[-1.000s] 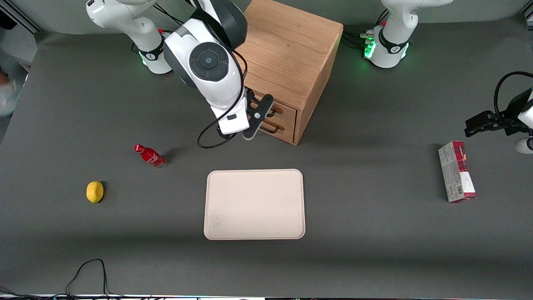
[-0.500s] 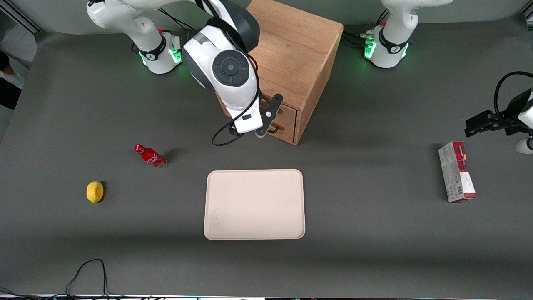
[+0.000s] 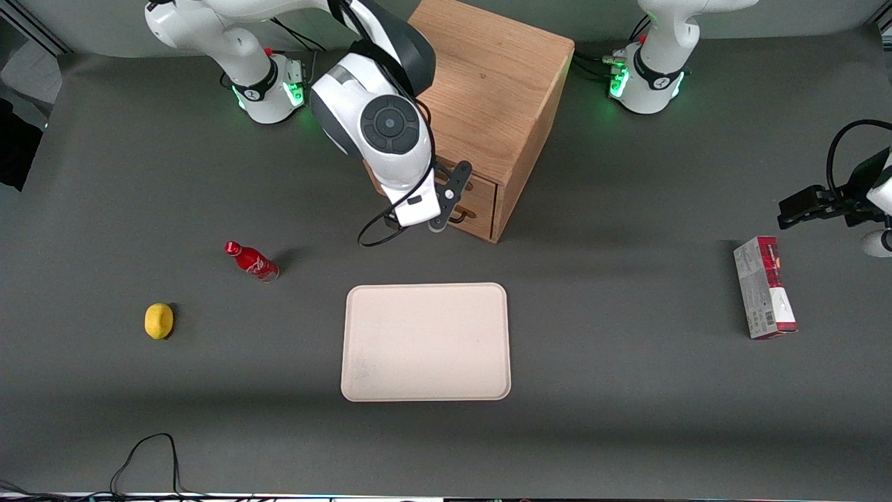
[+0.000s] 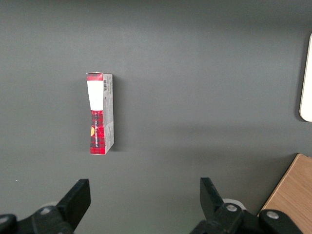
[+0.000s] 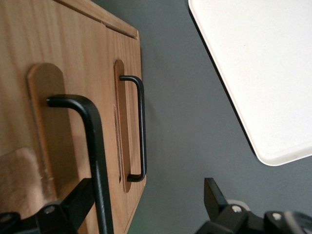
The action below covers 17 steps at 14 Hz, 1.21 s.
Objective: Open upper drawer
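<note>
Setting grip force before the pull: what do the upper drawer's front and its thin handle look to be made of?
The upper drawer's light oak front looks like wood with a matte finish, since grain lines show. Its thin black handle looks like bent metal rod with a satin black coat, though plastic cannot be ruled out. The right arm's gripper sits open in front of that drawer, one finger beside the handle.

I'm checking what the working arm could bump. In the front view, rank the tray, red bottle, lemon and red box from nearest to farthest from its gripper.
The gripper is at the cabinet's drawer fronts.
1. Tray, nearer the camera.
2. Red bottle, toward the working arm's end.
3. Lemon, further toward that end.
4. Red box, toward the parked arm's end.
</note>
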{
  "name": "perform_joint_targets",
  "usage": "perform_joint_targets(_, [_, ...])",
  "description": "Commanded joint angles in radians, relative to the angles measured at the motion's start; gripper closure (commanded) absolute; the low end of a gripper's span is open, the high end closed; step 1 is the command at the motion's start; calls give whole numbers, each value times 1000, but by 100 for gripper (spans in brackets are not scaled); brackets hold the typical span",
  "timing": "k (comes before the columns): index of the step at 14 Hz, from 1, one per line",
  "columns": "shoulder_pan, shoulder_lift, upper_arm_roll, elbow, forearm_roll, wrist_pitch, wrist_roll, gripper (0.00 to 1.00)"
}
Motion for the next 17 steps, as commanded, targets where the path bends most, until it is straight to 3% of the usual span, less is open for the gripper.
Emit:
perform_joint_targets(1, [3, -49, -7, -70, 30, 32, -26, 0])
perform_joint_targets(17, [-23, -32, -15, -68, 30, 70, -31, 0])
